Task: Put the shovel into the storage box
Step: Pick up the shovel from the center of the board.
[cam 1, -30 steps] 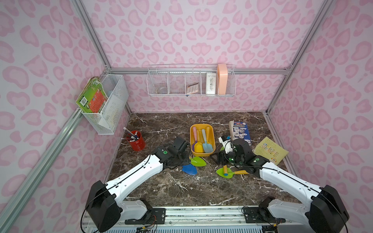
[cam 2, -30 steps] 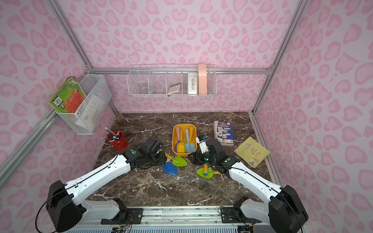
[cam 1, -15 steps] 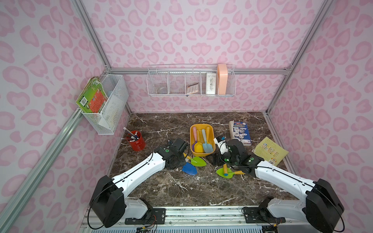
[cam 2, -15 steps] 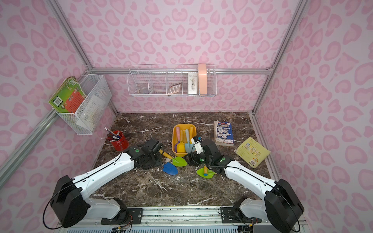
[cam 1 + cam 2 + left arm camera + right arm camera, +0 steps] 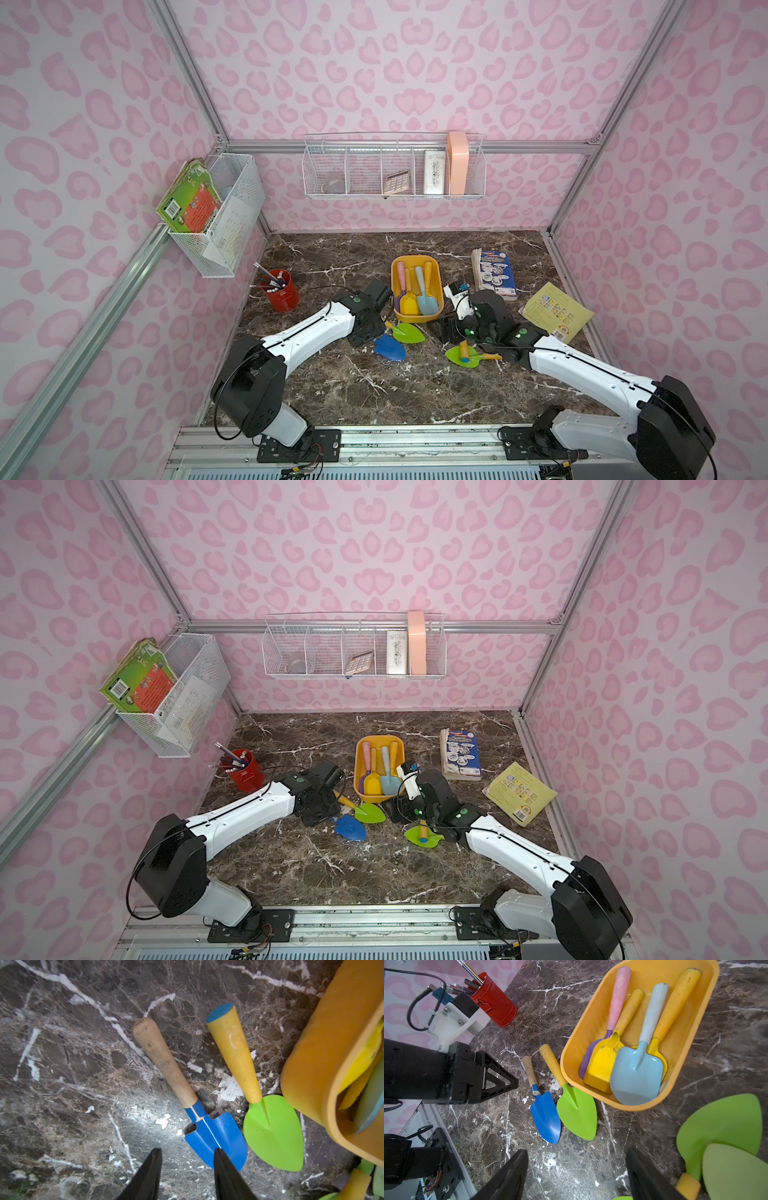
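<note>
- storage box [image 5: 417, 318]: yellow-orange tub on the dark marble table [image 5: 374, 386]. The right wrist view shows all it holds: four shovels [image 5: 636, 1078] lying flat, blades at the front end (purple with pink handle, yellow, pale blue, a second yellow beneath). The left wrist view catches just one corner of the box.
- blue shovel [image 5: 216, 1136]: wooden handle, flat on the table outside the box, off its front end on the left arm's side. Not held.
- green shovel [image 5: 273, 1132]: yellow handle, lying between the blue shovel and the box, just beside the box wall.
- three more green shovels [image 5: 720, 1124]: overlapping, off the box's front end on the right arm's side.
- left hand [image 5: 187, 1153]: fingers hidden under the wrist in both top views. Its own wrist view shows them narrowly parted and empty, one tip over the blue blade's edge; contact cannot be told.
- right hand [image 5: 576, 1155]: fingers wide, empty, bare table between them.
- red pen cup [image 5: 284, 293]: well apart from the box, left arm's side.
</note>
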Robot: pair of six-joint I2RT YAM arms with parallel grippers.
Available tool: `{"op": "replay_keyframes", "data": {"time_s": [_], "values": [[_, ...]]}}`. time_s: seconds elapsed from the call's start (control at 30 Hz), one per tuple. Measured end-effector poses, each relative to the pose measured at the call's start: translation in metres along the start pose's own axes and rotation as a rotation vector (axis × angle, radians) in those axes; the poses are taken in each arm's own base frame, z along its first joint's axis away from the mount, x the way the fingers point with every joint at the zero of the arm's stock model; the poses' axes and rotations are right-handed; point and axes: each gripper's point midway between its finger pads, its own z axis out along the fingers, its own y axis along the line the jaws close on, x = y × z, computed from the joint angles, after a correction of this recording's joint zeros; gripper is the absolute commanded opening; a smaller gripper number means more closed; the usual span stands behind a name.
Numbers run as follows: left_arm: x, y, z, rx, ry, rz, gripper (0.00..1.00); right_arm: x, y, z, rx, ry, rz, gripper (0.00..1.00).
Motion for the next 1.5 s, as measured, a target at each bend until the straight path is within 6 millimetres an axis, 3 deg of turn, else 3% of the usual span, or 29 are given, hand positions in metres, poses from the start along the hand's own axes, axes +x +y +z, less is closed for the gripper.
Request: {"op": "replay_keyframes", "data": {"time_s": [0.37,1.0,1.23,1.5], "values": [[-0.004,-0.009,0.021,-0.016,0.021,-0.04,0.46,-0.003,-0.006,-0.008,0.019,-0.022,0.007,0.77],[-0.001,0.001,0.051,-0.09,0.046,-0.087,0.45,0.001,-0.015,-0.013,0.039,-0.029,0.02,0.77],[0.001,0.005,0.056,-0.103,0.046,-0.088,0.4,0.002,-0.017,-0.014,0.042,-0.029,0.023,0.76],[0.003,0.009,0.058,-0.111,0.048,-0.085,0.27,-0.001,-0.019,-0.016,0.047,-0.041,0.026,0.76]]}}
